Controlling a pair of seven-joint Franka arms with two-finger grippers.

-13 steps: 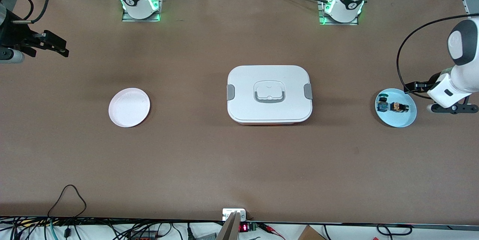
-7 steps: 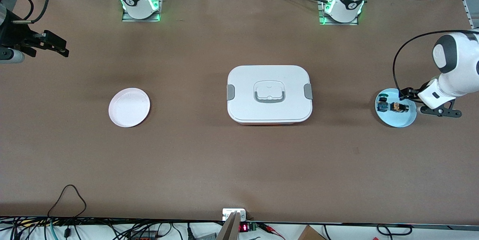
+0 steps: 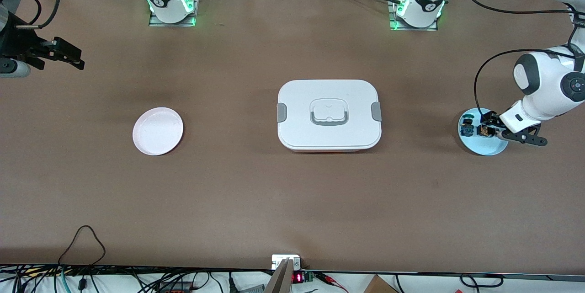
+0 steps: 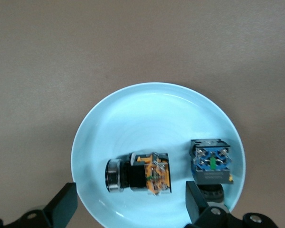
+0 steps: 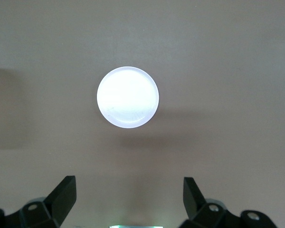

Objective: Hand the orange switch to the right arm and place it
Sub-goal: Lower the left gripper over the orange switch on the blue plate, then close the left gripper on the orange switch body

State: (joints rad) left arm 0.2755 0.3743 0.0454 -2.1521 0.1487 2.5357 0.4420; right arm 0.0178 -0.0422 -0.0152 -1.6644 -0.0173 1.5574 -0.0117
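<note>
The orange switch (image 3: 483, 131) lies on its side on a light blue plate (image 3: 484, 148) at the left arm's end of the table. In the left wrist view the orange switch (image 4: 147, 172) lies on the plate (image 4: 147, 114) between my open fingers. My left gripper (image 3: 491, 129) is open and low over the switch, its fingers on either side and apart from it; it also shows in the left wrist view (image 4: 130, 209). My right gripper (image 3: 73, 57) is open and empty, and waits over the table at the right arm's end; it also shows in the right wrist view (image 5: 128, 199).
A switch with a blue-green cap (image 3: 466, 127) lies beside the orange one on the same plate and shows in the left wrist view (image 4: 210, 161). A white lidded box (image 3: 329, 114) sits mid-table. A pale pink plate (image 3: 157, 130) lies toward the right arm's end and shows in the right wrist view (image 5: 128, 97).
My left arm has swung in over the blue plate and brought its open gripper down over the orange switch. The right arm has not moved.
</note>
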